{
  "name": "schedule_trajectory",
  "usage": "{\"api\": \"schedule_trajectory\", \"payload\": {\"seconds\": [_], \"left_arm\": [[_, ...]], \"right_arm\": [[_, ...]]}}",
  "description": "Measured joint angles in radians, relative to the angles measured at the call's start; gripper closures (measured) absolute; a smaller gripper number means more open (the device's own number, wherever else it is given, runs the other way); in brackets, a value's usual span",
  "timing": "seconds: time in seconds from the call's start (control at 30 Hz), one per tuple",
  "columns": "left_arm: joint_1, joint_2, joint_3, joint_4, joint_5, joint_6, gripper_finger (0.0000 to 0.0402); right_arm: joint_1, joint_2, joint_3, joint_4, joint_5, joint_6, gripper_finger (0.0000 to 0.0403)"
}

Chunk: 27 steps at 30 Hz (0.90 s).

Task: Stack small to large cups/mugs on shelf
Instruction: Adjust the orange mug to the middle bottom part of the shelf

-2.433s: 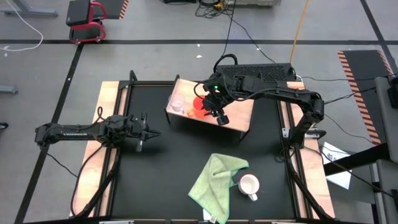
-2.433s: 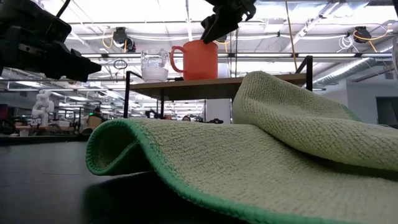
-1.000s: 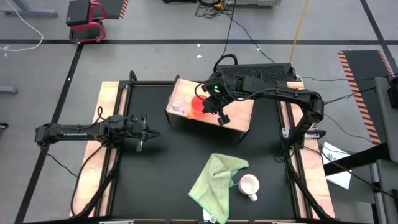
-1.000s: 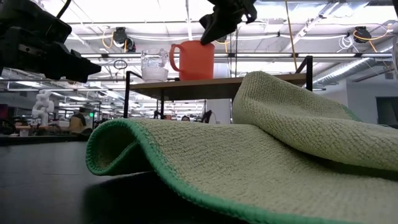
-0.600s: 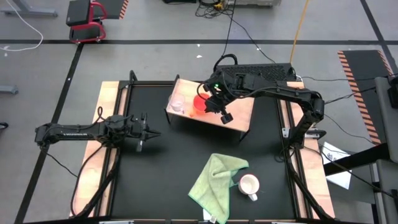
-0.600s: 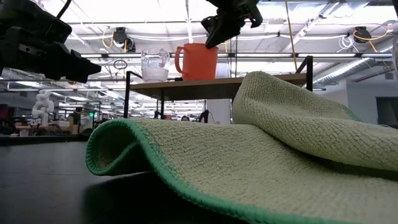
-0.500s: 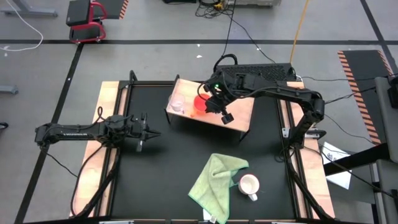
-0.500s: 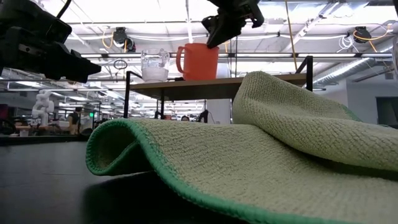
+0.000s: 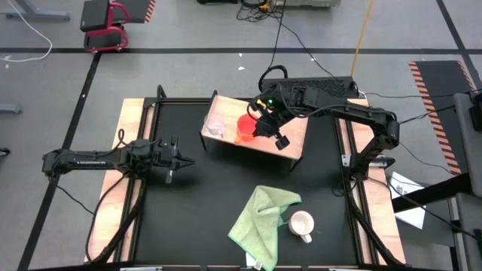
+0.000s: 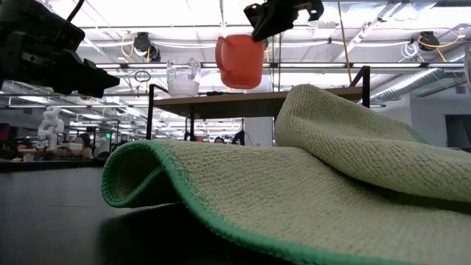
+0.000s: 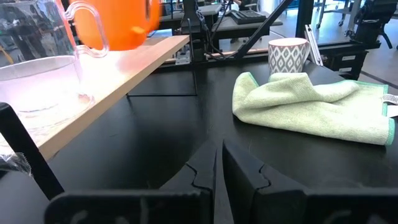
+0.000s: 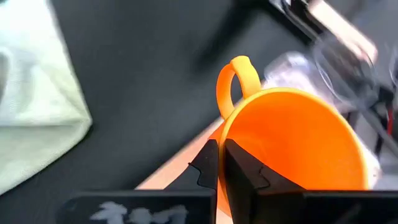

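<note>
The orange mug (image 10: 241, 60) hangs above the shelf (image 10: 257, 99), with my right gripper (image 12: 217, 163) shut on its rim. Its handle (image 12: 236, 81) points toward the clear glass cup (image 9: 216, 126), which stands on the shelf's left part. On the black table, near the front right, the white mug (image 9: 301, 223) stands upright beside the light green cloth (image 9: 260, 218). My left gripper (image 9: 175, 160) waits shut and empty over the table's left part, close to the shelf. My right gripper pinches the orange mug's wall at the rim (image 12: 222, 134), one finger inside the mug and one outside. The fingers come from above, slanting down, at the rim's right side (image 10: 257, 38). The mug hangs below them, slightly tilted and clear of the shelf.
The cloth lies bunched between the shelf and the table's near edge and fills the low view's foreground. Wooden strips (image 9: 128, 188) run along the table's left and right sides. Bare black tabletop (image 9: 203, 196) lies between my left gripper and the cloth.
My right gripper has risen and gone a little toward the table's right edge, still shut on the orange mug. The mug, which stood on the shelf next to the glass cup, is now lifted clear of the board and tips slightly.
</note>
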Motion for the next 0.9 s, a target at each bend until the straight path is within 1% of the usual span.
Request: {"api": "schedule_trajectory", "payload": {"seconds": [0.1,0.43,0.57,0.67,0.9], "left_arm": [[0.000,0.000,0.000,0.000,0.000,-0.003,0.0371],[0.000,0.000,0.000,0.000,0.000,-0.003,0.0371],[0.000,0.000,0.000,0.000,0.000,0.001,0.0371],[0.000,0.000,0.000,0.000,0.000,0.001,0.0371],[0.000,0.000,0.000,-0.001,0.000,0.002,0.0371]], "right_arm": [[0.008,0.000,0.000,-0.019,-0.023,-0.081,0.0400],[0.006,0.000,0.000,-0.032,-0.024,-0.178,0.0402],[0.001,0.009,0.000,-0.028,-0.026,-0.208,0.0402],[-0.005,0.024,0.000,-0.010,-0.055,-0.217,0.0402],[-0.011,0.038,-0.001,-0.010,-0.054,-0.219,0.0402]]}}
